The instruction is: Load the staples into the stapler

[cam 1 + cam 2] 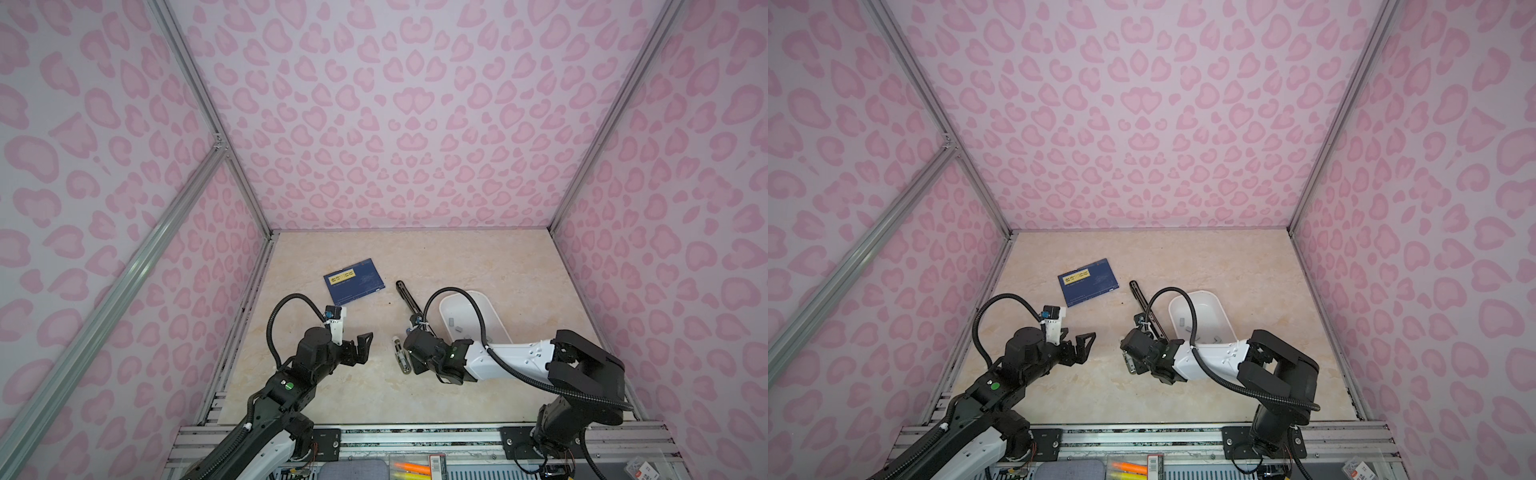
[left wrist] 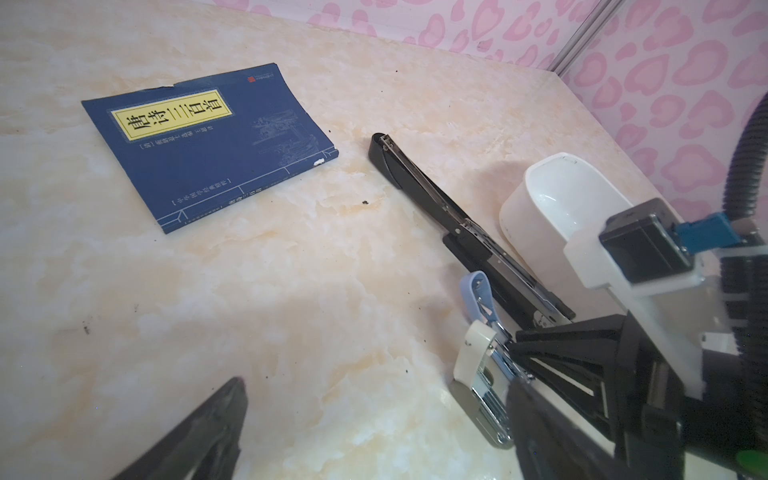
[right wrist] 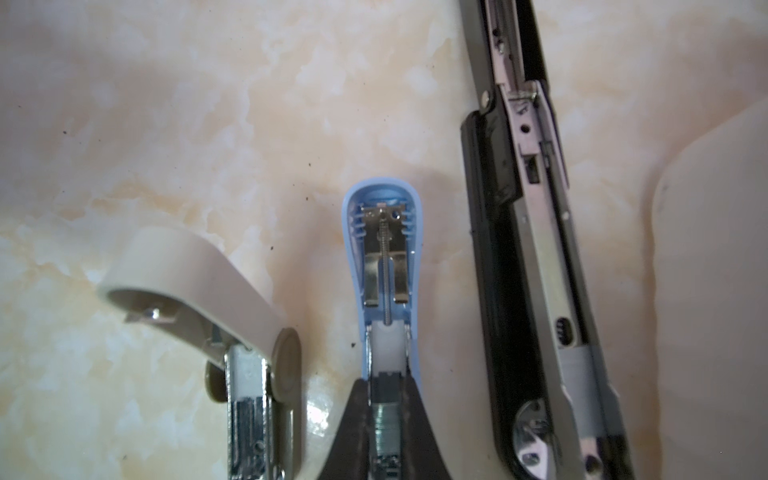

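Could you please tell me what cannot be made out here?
Staples in the white tray: too small to count in both top views; its wall hides them in the left wrist view.
Blue stapler: magazine between the right gripper's fingers, cut off by the right wrist view's edge.
Left gripper: fingers blurred in its wrist view.

Book [image 1: 354,280]: blue cover, yellow title label, lying flat on the table, left of centre.
Table [image 1: 457,257]: beige, marble-patterned.
Walls [image 1: 395,104]: pink leopard-heart print.
Front rail [image 1: 415,436]: aluminium.
Markers [image 1: 411,467]: orange, below the rail.
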Robot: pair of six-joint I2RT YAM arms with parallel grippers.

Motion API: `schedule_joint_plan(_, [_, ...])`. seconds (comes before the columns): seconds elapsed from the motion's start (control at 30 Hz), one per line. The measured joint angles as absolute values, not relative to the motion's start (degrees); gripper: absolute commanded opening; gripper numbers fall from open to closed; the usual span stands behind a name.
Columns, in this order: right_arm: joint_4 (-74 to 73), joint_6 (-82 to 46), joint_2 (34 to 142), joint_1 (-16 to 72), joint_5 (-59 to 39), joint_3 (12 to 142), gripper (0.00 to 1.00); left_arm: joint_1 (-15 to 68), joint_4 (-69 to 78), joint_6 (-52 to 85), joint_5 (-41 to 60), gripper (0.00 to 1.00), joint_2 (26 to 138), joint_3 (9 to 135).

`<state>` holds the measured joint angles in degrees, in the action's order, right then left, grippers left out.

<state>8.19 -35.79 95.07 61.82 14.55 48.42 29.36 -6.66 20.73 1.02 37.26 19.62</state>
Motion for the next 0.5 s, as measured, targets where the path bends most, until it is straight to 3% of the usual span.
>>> schedule_joint_plan(0.5, [8.27, -35.77, 94.83, 61.82, 14.96, 48.42, 0.08, 29.41, -6.68, 20.73, 1.02, 0.98, 37.26, 19.62])
